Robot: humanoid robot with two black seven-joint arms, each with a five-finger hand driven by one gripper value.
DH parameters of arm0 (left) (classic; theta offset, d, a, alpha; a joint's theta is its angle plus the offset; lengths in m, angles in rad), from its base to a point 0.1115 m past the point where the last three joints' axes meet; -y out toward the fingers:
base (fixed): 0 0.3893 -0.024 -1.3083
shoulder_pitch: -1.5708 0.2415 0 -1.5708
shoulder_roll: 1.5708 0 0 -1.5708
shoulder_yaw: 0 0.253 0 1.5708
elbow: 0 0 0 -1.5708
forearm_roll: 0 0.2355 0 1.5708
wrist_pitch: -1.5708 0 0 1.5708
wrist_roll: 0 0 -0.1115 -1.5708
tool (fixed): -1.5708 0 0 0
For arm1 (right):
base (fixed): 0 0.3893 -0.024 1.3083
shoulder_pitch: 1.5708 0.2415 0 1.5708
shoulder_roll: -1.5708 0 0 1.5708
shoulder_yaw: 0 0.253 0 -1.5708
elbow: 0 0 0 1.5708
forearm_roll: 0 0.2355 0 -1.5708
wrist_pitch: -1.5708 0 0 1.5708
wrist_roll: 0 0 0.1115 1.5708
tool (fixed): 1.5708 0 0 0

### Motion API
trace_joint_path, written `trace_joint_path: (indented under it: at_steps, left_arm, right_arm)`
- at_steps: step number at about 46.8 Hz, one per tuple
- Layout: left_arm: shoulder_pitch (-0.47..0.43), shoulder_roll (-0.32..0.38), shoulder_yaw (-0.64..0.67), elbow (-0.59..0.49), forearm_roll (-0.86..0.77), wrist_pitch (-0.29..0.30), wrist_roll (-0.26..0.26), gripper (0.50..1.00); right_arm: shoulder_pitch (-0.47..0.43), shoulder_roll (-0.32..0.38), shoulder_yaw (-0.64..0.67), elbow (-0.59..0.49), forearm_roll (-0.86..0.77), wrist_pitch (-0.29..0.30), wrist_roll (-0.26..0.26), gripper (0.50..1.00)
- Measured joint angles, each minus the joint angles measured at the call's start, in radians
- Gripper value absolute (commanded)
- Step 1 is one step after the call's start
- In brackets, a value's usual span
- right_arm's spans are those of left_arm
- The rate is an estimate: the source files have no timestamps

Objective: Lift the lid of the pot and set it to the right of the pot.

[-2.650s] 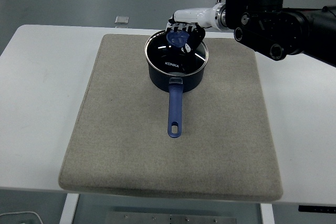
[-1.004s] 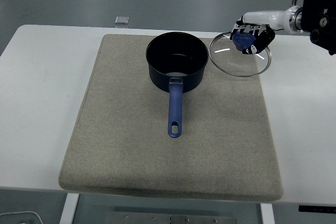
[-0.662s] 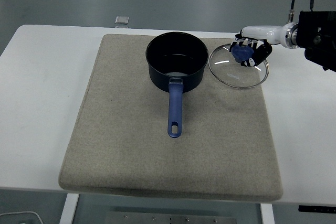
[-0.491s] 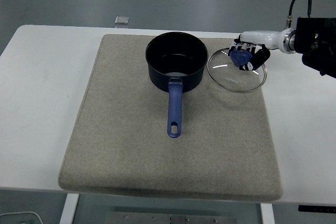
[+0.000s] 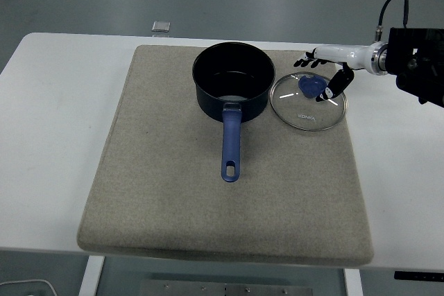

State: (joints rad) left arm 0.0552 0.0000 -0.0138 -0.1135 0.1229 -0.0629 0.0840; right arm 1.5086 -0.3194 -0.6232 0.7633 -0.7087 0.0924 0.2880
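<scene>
From where I stand, the nearest thing is the grey mat (image 5: 208,199), and on it the pot (image 5: 233,82) has its blue handle (image 5: 230,145) pointing toward the near edge of the white table (image 5: 55,136). The pot is open and has not moved.

Just beside it, on its right, the glass lid (image 5: 307,102) now lies flat on the mat, close to the pot's rim but, I think, not touching it. Half a second ago the lid was tilted and hanging from the fingers; now it rests by itself, with its blue knob (image 5: 311,86) free on top. So the placing looks finished to me, and only the retreat of the arm is left.

A little farther, the right hand (image 5: 325,74) has let go. Its fingers (image 5: 334,84) are spread and hold nothing; some reach over the far side of the lid next to the knob, and I cannot say if a tip touches the glass. The white wrist goes back to the black arm at the right edge. The left arm is not visible. Far behind lies a small grey object (image 5: 161,26).
</scene>
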Motion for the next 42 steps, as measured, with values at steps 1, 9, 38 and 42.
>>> trace_joint_path:
  at_steps: [1,9,38,42]
  left_arm:
    - [0.0,0.0,0.0,0.0,0.0,0.0,0.0,1.0]
    - [0.0,0.0,0.0,0.0,0.0,0.0,0.0,1.0]
    - [0.0,0.0,0.0,0.0,0.0,0.0,0.0,1.0]
    - [0.0,0.0,0.0,0.0,0.0,0.0,0.0,1.0]
  right_arm:
    - [0.002,-0.002,0.004,-0.001,0.001,0.001,0.004,0.907]
    - [-0.006,-0.023,0.155,-0.003,0.003,0.036,0.056,0.905]
    - [-0.149,-0.015,0.424,-0.057,0.701,0.148,-0.01,0.907]
    - [-0.165,-0.01,0.425,-0.089,0.831,0.179,-0.025,0.907]
